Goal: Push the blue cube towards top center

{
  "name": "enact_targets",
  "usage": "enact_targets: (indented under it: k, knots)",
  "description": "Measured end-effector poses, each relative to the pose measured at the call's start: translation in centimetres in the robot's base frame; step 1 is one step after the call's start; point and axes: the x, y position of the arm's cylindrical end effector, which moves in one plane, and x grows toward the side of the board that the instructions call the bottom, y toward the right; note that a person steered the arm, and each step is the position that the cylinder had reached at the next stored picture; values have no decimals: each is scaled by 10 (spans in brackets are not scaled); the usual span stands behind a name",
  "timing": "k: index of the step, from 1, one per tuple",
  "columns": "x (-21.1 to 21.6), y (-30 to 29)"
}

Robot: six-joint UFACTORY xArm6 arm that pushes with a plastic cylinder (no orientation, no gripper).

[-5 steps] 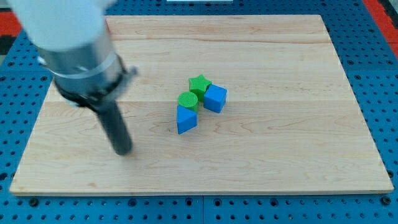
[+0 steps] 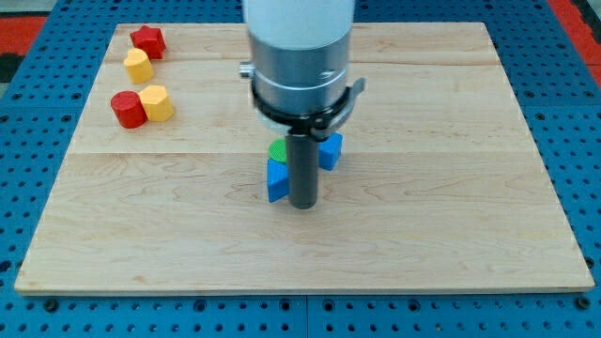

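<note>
The blue cube (image 2: 330, 149) sits near the board's middle, partly hidden behind my rod. My tip (image 2: 302, 204) rests on the board just below and left of the cube, right beside the blue triangular block (image 2: 276, 180). A green round block (image 2: 279, 150) shows above the triangular block, mostly covered by the arm. The green star seen earlier is hidden behind the arm.
A red star (image 2: 148, 40), a yellow block (image 2: 138, 66), a red round block (image 2: 126, 109) and a yellow block (image 2: 157, 102) stand at the view's upper left. The wooden board (image 2: 451, 188) ends in edges on all sides.
My rod has swung from the board's left to the middle, stopping just below the blue cube. The blocks have not moved. The upper-left blocks are now uncovered.
</note>
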Motion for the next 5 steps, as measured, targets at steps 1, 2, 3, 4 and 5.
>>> enact_targets:
  k: [1, 2, 3, 4, 5]
  knots:
    - [-18, 13]
    - [-39, 26]
    - [-64, 26]
    - [-91, 26]
    - [-117, 26]
